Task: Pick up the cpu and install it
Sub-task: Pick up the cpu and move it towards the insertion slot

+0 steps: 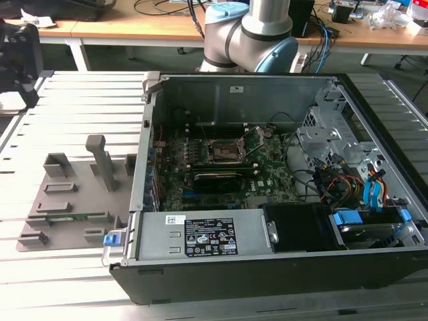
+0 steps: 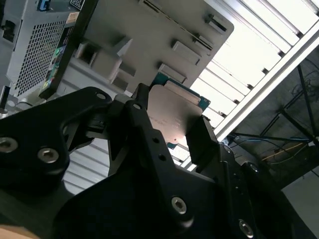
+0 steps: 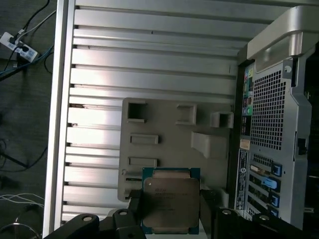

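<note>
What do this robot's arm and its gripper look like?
The arm is a silver-grey metal tube with rounded pale blue joint caps. In the second wrist view, the gripper is matte black, built from angular plates with two blocky fingers and dotted with round silver screw heads.

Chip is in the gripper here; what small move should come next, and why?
Probably carry it sideways toward the open case: the gripper is shut on the cpu above the grey tray, while the socket looks empty.
</note>
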